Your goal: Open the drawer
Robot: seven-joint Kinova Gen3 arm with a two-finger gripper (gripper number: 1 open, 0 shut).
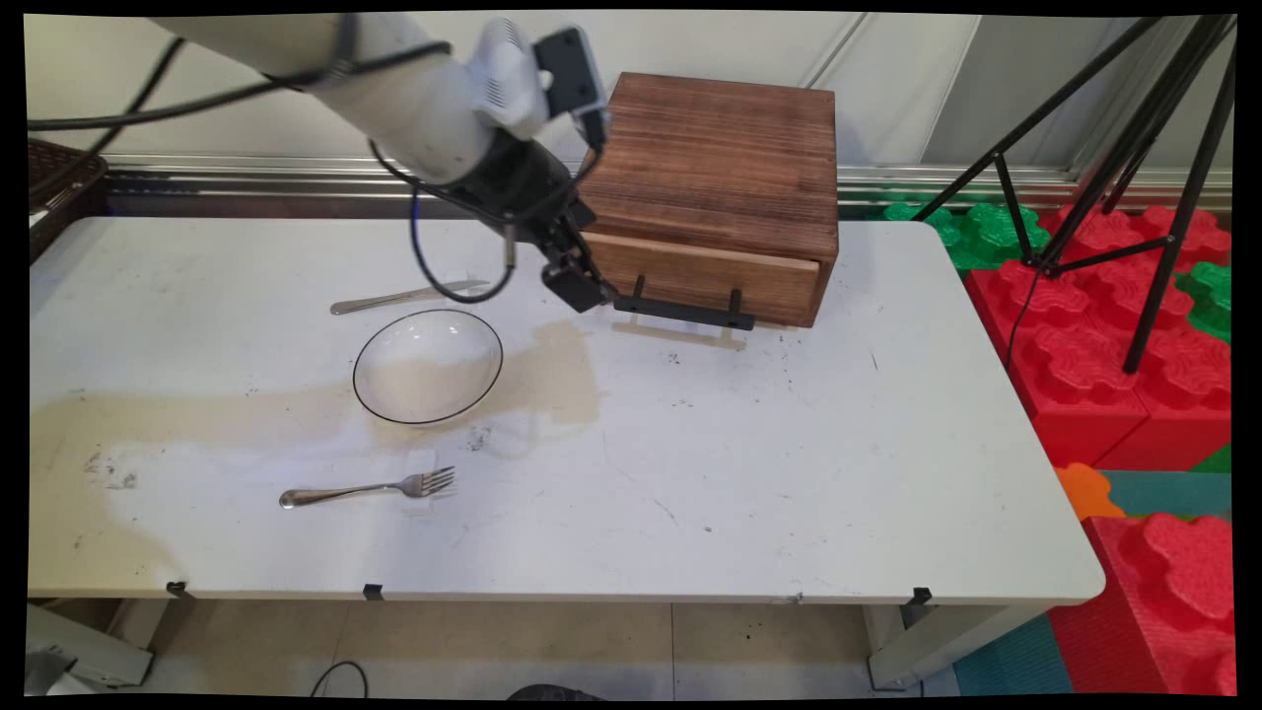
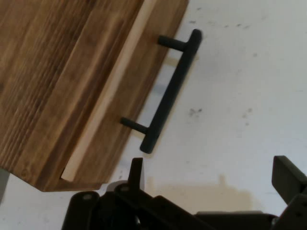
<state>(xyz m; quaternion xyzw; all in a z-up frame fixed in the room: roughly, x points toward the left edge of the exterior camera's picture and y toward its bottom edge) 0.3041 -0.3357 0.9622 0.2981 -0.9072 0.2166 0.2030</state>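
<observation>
A brown wooden box point(image 1: 715, 168) stands at the back of the white table point(image 1: 789, 473), with one drawer point(image 1: 705, 274) in its front. The drawer carries a black bar handle point(image 1: 683, 313). My gripper point(image 1: 584, 288) hangs well above the table, just left of the handle's left end, close to the drawer's front corner. In the hand view the box point(image 2: 57, 72) fills the upper left and the handle point(image 2: 170, 93) runs slantwise above my gripper point(image 2: 211, 179). Both fingers stand wide apart over bare table with nothing between them, and one fingertip point(image 2: 136, 168) sits just below the handle's near end.
A white bowl point(image 1: 428, 366) sits left of the gripper, with a knife point(image 1: 409, 296) behind it and a fork point(image 1: 370, 487) in front. A dark basket point(image 1: 59, 173) is at far left. A black tripod point(image 1: 1114, 148) and red foam blocks point(image 1: 1124, 335) stand beyond the table's right edge.
</observation>
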